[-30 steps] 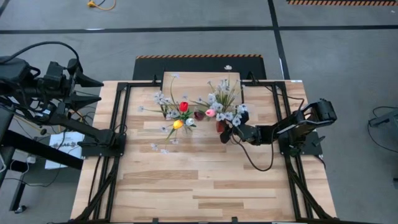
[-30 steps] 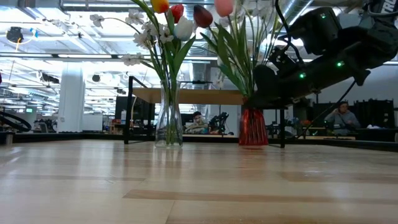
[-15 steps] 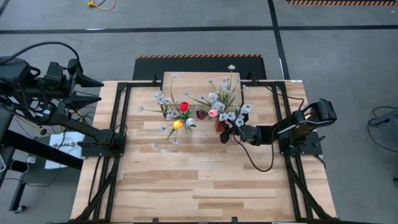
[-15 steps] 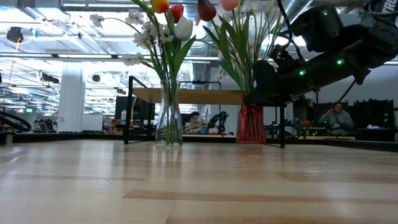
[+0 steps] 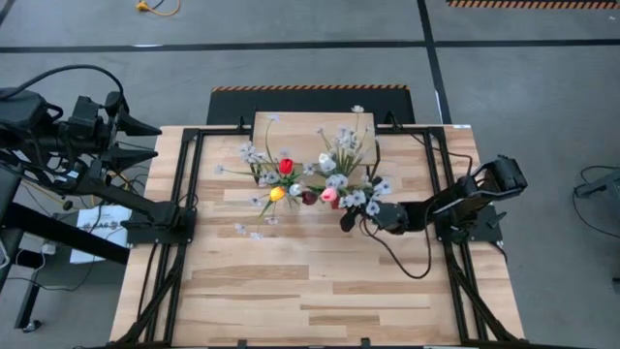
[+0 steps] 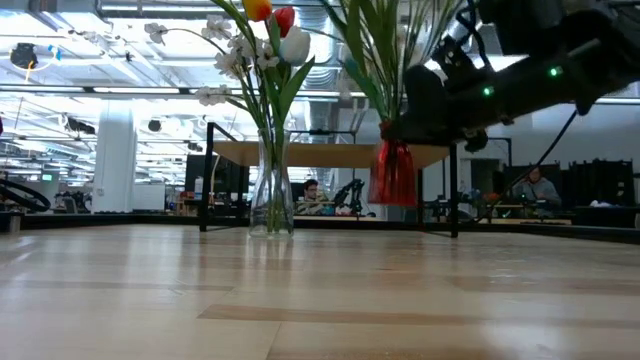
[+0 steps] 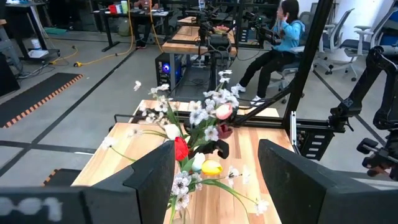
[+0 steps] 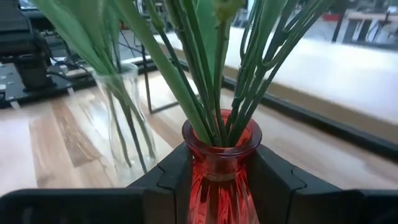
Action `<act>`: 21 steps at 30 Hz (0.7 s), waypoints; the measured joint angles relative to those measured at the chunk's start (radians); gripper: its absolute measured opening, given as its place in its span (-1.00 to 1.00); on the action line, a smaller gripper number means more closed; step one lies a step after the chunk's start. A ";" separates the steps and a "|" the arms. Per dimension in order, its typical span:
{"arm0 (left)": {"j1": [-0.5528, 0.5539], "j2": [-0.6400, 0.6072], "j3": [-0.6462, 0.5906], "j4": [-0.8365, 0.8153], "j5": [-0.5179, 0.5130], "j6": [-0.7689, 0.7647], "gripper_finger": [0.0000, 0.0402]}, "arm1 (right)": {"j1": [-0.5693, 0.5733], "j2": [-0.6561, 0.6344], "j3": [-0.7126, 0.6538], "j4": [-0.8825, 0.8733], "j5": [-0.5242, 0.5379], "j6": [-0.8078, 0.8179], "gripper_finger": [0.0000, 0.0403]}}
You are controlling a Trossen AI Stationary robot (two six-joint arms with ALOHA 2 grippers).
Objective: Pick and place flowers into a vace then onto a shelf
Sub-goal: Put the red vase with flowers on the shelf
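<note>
Above table | right tool (image 8: 217, 180) clamped on red vase (image 6: 392, 172) neck (flowers (image 5: 339, 174) inside) | lifted clear

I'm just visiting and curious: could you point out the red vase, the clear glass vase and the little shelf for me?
red vase (image 6: 393, 172): low view, on its glass body.
clear glass vase (image 6: 271, 198): low view, on its lower body.
shelf (image 6: 330, 154): low view, on the board's front edge.

Grey concrete floor (image 5: 320, 63) (crossed by dark lines) lay around the table, with desks (image 7: 205, 46) and office chairs (image 7: 351, 28) beyond.
</note>
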State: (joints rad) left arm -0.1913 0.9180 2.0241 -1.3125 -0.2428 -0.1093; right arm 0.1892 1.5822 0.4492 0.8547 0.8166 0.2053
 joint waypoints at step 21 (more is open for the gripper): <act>0.000 0.000 0.000 -0.011 0.000 -0.021 0.09 | 0.017 -0.391 0.038 -0.244 0.079 -0.136 -0.41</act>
State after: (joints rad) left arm -0.1913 0.9184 2.0241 -1.3236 -0.2424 -0.1305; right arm 0.2066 1.1910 0.4870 0.6102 0.8954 0.0692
